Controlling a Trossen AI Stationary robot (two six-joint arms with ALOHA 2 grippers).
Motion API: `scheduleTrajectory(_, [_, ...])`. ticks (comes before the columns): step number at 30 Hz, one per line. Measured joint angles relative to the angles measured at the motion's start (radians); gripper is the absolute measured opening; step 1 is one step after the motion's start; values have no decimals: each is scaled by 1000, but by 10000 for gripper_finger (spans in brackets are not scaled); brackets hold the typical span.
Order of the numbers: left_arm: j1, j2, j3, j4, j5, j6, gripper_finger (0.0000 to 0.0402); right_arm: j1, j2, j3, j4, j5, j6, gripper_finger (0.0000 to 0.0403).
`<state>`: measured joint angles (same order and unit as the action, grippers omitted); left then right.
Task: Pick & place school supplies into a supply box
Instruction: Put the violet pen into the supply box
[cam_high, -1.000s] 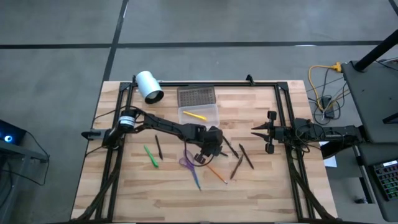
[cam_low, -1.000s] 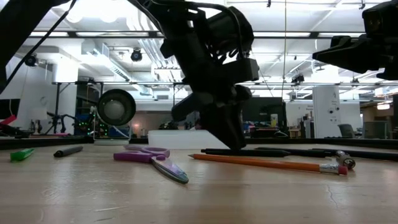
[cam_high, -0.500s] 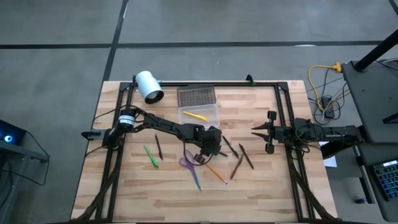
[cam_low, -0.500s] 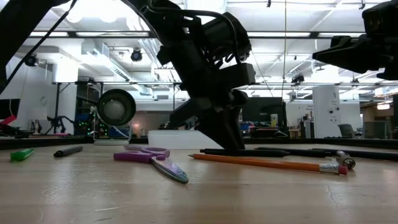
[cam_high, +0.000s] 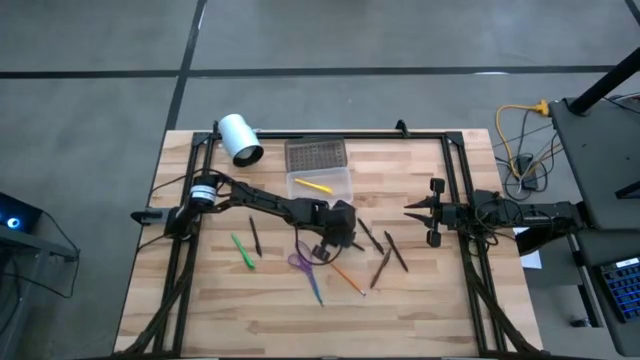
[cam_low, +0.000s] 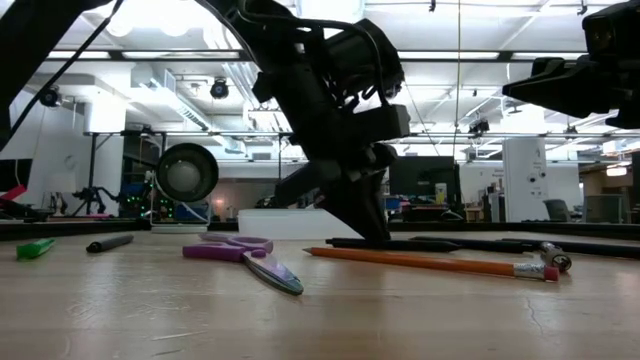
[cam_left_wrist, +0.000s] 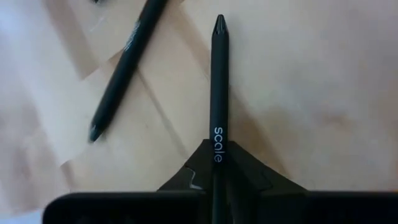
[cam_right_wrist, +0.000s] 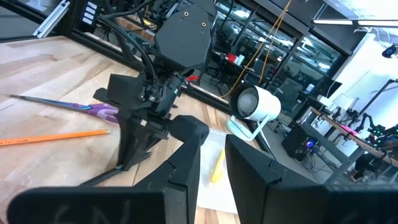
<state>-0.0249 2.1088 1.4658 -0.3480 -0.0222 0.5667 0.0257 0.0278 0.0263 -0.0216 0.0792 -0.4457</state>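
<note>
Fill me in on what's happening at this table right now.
The left gripper is down at the middle of the table, shut on a black pen that lies flat on the wood. The supply box sits open behind it with one yellow pencil inside. The scissors, an orange pencil and other pens lie loose around it. The right gripper waits open at the right side, above the table.

High view looks straight down, low view level; both perhaps share scissors (cam_high: 301, 262)
</note>
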Motion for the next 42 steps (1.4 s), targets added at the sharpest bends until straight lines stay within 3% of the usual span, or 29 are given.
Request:
scheduleTrajectory(9, [-2,-25,5,-44,-172,-6,4,0,0,0,0,0,0,68])
scheduleTrajectory(26, [-7,-36,6,-47,-172,-12,0,0,0,0,0,0,0,68])
scheduleTrajectory(34, [-12,-68,6,-270,-170,-94,4,0,0,0,0,0,0,68])
scheduleTrajectory(42, [-40,-107,6,-499,-154,-135,66,0,0,0,0,0,0,68])
